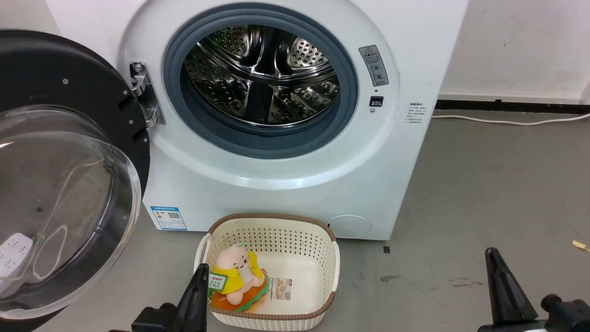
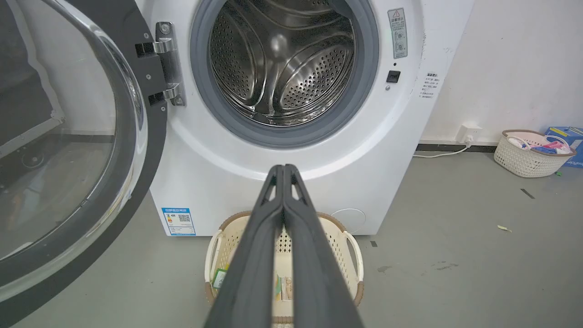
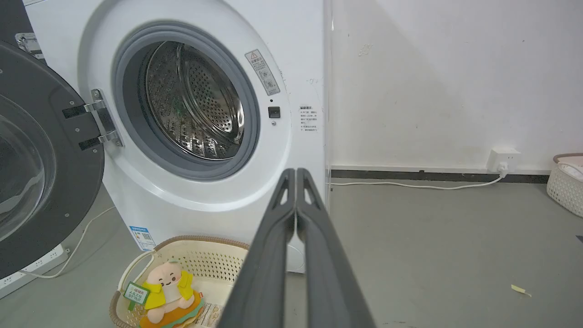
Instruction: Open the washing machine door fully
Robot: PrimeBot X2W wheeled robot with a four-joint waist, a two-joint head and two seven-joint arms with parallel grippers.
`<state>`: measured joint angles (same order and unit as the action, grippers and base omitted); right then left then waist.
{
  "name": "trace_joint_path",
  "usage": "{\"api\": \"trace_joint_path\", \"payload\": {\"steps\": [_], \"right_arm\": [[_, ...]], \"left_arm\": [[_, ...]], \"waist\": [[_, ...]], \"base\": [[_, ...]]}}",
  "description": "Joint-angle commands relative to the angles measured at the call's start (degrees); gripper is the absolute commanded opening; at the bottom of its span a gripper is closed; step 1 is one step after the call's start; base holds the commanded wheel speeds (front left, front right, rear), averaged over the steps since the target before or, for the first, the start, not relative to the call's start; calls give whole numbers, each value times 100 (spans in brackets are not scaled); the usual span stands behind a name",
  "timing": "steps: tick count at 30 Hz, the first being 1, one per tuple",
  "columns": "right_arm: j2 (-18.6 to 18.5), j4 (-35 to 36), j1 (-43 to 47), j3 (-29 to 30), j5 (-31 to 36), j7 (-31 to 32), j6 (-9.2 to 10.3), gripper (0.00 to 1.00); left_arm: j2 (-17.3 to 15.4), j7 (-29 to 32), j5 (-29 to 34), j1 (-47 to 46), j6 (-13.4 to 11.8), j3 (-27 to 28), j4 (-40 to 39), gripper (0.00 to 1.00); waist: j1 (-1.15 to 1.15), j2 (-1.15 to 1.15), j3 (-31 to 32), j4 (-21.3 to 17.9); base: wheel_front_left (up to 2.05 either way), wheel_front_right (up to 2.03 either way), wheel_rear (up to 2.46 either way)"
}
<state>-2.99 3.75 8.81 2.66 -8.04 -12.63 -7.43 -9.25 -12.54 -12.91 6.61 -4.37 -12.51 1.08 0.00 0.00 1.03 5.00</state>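
The washing machine door (image 1: 50, 83) stands swung wide to the left on its metal hinge (image 1: 146, 94), its black ring and bulging clear glass bowl (image 1: 60, 203) facing me. The door (image 2: 150, 150) and its hinge (image 2: 169, 64) fill the left side of the left wrist view, and the door (image 3: 68, 150) shows again at the left of the right wrist view. The grey-rimmed steel drum opening (image 1: 260, 78) is uncovered. My left gripper (image 2: 283, 167) is shut and empty, low over the basket. My right gripper (image 3: 296, 171) is shut and empty, away from the door.
A cream basket (image 1: 318, 240) with a plush toy (image 1: 237, 276) sits on the floor before the machine. A white power strip (image 1: 14, 251) and cable lie behind the door glass. A second basket (image 2: 530, 152) and wall socket (image 3: 501, 159) stand at the right wall.
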Motion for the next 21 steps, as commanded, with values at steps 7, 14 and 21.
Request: {"api": "trace_joint_path", "payload": {"steps": [7, 14, 21], "right_arm": [[3, -49, -171, -29, 93, 121, -1, 0], [3, -72, -222, -46, 144, 203, -2, 0], [4, -102, -288, -68, 210, 309, -2, 0]], "left_arm": [[80, 116, 142, -134, 58, 109, -22, 0], [120, 198, 225, -172, 85, 191, -28, 0], [171, 303, 331, -221, 120, 297, -36, 0]], "waist": [[0, 0, -8, -36], [0, 0, -14, -70], [0, 0, -23, -113]], "base": [[0, 0, 0], [0, 0, 0], [0, 0, 0]]}}
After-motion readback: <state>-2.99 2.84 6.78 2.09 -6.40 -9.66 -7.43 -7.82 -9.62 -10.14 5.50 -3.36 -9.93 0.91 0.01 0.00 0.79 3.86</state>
